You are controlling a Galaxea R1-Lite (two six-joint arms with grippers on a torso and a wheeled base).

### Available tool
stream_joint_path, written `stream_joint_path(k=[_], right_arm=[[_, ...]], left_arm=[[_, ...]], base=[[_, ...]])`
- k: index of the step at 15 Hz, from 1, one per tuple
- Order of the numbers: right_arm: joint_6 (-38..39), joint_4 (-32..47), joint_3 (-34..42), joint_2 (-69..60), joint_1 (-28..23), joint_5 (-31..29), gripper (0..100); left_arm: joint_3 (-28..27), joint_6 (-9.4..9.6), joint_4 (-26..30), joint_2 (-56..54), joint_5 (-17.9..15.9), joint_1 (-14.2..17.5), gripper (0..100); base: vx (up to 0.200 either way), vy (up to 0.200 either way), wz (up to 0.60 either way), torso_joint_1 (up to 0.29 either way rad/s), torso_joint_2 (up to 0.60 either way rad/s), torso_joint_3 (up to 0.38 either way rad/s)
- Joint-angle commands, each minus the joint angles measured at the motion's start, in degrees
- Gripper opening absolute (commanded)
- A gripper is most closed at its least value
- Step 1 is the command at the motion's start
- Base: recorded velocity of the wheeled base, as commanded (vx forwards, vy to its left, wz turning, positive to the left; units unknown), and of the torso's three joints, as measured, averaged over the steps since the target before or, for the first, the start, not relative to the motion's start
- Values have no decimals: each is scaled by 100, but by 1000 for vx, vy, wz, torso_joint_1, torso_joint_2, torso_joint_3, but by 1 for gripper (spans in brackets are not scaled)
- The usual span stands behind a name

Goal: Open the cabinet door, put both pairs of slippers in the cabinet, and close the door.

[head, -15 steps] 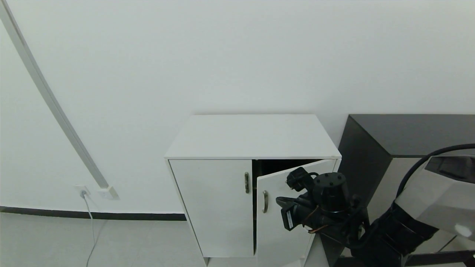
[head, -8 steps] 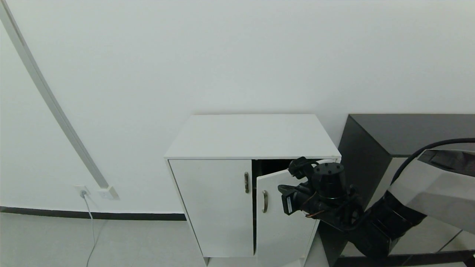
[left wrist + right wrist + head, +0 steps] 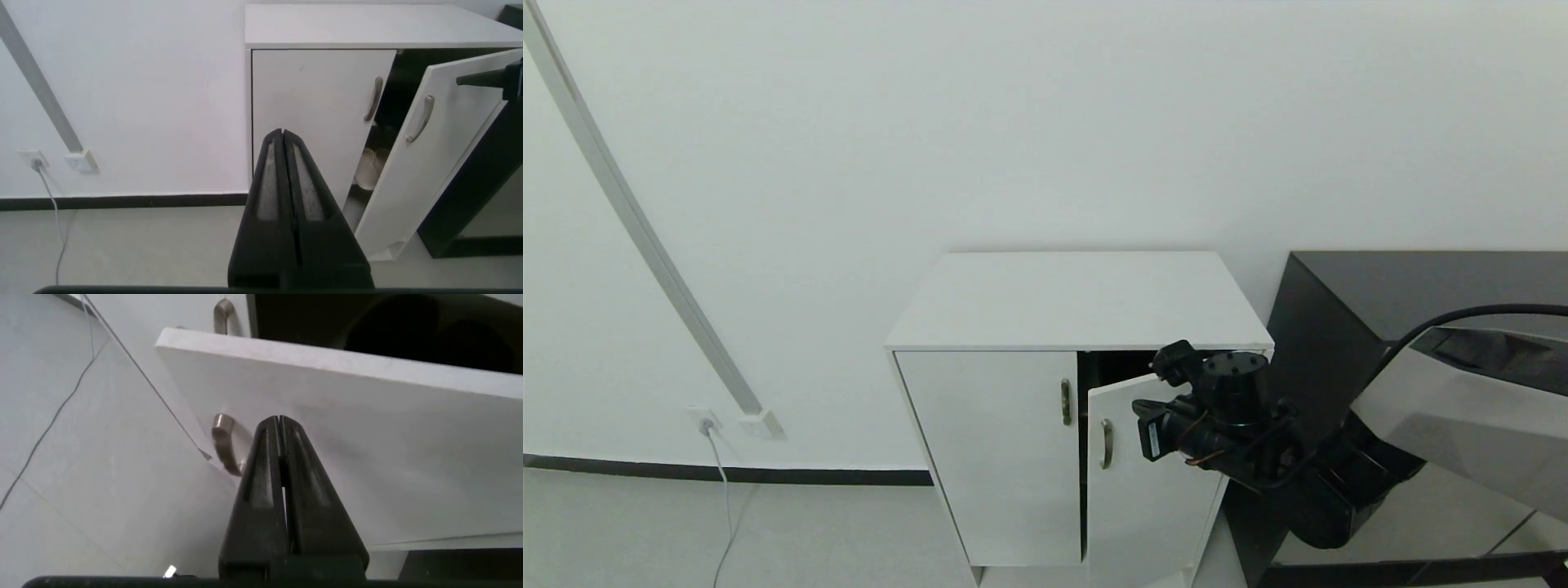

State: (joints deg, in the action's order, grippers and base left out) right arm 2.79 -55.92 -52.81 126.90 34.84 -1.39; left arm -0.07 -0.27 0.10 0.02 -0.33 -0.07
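Both the black left gripper (image 3: 283,132) and the black right gripper (image 3: 282,420) are pressed closed, empty. The right gripper is near the top edge of the ajar right door (image 3: 1152,498) of the white two-door cabinet (image 3: 1078,298).

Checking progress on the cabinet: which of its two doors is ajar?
The right door: it is swung outward with a dark gap beside it, near the right gripper. The left door sits flush, shut.

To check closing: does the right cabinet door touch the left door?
Apart. Left wrist view shows the right door ajar, with a dark gap beside the left door.
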Motion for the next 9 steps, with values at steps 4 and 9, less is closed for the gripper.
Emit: stream_joint_path(k=[4, 9], right_arm=[[2, 354, -564, 238, -162, -2, 0], [-7, 591, -1021, 397, -294, -2, 0]], left_arm=[[-1, 0, -1, 6, -2, -1, 0], [-1, 9, -1, 6, -2, -1, 0]], base=[[0, 0, 0, 0, 0, 0], [0, 0, 0, 0, 0, 0]])
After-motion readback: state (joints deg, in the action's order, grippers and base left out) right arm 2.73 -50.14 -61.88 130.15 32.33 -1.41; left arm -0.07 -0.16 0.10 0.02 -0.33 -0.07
